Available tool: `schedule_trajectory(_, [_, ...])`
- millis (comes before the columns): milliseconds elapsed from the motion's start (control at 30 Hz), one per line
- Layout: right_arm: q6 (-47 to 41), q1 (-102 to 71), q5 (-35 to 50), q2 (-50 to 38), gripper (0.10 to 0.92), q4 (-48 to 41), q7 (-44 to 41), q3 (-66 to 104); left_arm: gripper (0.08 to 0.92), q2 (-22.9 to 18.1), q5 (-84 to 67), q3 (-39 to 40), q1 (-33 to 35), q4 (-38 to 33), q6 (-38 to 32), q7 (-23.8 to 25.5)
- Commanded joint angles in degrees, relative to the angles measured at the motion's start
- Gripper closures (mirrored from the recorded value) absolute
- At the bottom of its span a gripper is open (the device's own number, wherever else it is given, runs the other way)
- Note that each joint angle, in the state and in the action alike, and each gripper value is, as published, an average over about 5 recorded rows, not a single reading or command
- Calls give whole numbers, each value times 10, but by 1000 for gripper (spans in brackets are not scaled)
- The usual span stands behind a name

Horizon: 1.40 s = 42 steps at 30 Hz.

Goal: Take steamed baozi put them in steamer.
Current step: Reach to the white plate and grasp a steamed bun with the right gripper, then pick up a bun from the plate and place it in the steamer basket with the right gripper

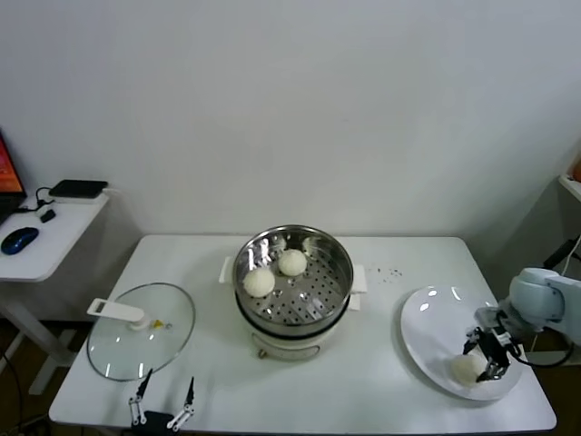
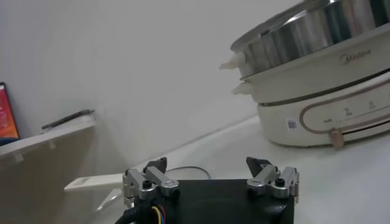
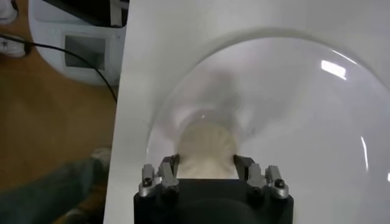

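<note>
- Table (image 1: 381, 363): white, carrying the steamer, a glass lid and a white plate.
- Steamer (image 1: 320, 300): round steel basket with a perforated bottom, seated on a white cooker base near the middle of the table; seen from the side in the left wrist view (image 2: 317, 36).
- Buns in the steamer: two cream-white buns lie on the perforated bottom toward the robot's left and far side, one (image 1: 292, 262) just beside the other (image 1: 259, 282).
- Plate (image 1: 427, 331): white, at the robot's right end of the table, well apart from the steamer; it fills most of the right wrist view (image 3: 304, 109).
- Bun on the plate (image 1: 467, 368): rests near the plate's front edge; in the right wrist view (image 3: 206, 149) it sits between the two fingers.
- Right gripper (image 1: 488, 356): lowered over the plate, its fingers (image 3: 169, 165) still closing around the bun on the plate.
- Left gripper (image 1: 164, 400): parked low at the front edge of the table, near the glass lid, fingers (image 2: 153, 173) spread apart and holding nothing.
- Glass lid (image 1: 159, 350): lies flat on the table on the robot's left, its white handle (image 1: 118, 312) pointing away from the steamer.
</note>
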Motion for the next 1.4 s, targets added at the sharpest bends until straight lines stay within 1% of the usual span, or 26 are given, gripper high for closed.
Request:
schedule_trajectory(33, [3,30,6,2,420,3,-6,-20,177,2,-2,-1,2,-3,0,0])
schedule_trajectory(167, [36,158,41,30,423,16,-22,-107,177,3,-2,-1,2,-3,0,0])
schedule_trajectory(333, [114,321,91,106,423,15,-51,-184,177,6,-2,-1,2,0,-1,0])
schedule_trajectory(467, [163,400,126,173,419,25,-66,-178,177,7,-2,-1,1,2,-2,-2])
schedule_trajectory(600, [208,437,127,234,415,55,-68,-138,177,9,-3,-2,0,1,-3,-4])
schedule_trajectory(767, [256,441,83,291,414,102,-58,-60,177,9,-4,-2,-4,3,-3,-5])
schedule_trajectory(933, [265,418,61,354,414,118,-38,-8,177,10,-4,-2,-4,5,-3,-6])
schedule_trajectory(1200, [259,310,1,450,414,79,-13,25,177,8,-5,-3,-4,4,-3,-6])
schedule_trajectory(1400, [251,240,-28,494,407,45,-9,27,177,6,-6,-3,-6,5,-2,-6])
